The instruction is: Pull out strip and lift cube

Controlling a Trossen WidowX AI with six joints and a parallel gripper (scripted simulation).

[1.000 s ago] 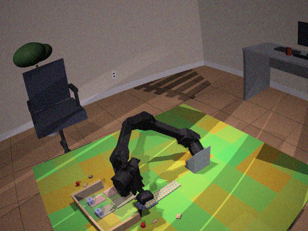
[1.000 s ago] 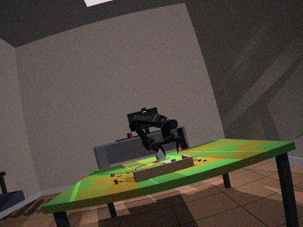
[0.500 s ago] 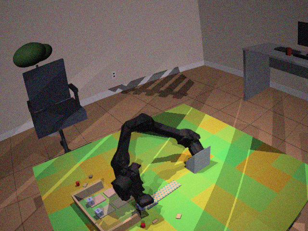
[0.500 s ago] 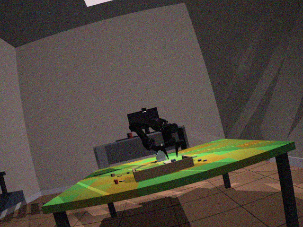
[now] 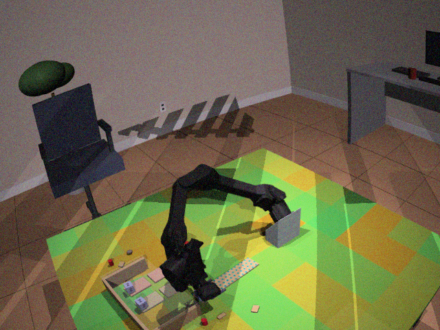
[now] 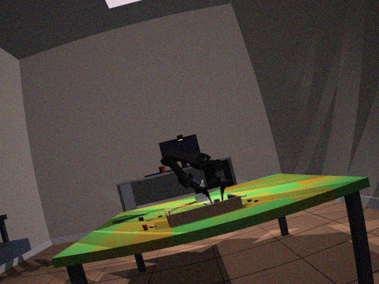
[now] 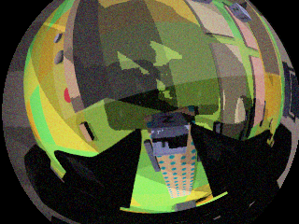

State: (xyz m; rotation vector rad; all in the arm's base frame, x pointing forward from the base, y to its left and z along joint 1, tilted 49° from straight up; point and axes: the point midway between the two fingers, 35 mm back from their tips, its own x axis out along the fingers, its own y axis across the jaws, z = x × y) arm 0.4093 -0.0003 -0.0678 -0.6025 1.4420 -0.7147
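The dotted strip (image 5: 236,273) (image 7: 179,173) is pale with teal dots and lies largely outside the low wooden frame (image 5: 133,269) (image 6: 205,212). A blue-grey cube (image 7: 170,133) marked Z is at its frame-side end; in the top view the arm mostly hides it. My gripper (image 6: 217,202) (image 7: 166,131) is partly open, pointing down, with one finger on each side of this cube and gaps visible in the wrist view. Inside the frame lie pink pieces (image 5: 156,274) (image 7: 257,79) and beige pieces (image 5: 150,302) (image 7: 231,61), in rows broken by gaps. Two more lettered cubes stand at their far ends.
An upright grey panel (image 5: 289,230) stands beside the arm's base. A red cylinder (image 5: 204,322) and a tan chip (image 5: 255,308) lie outside the frame. Another red cylinder (image 5: 111,262) and a grey piece (image 5: 129,251) lie on its other side.
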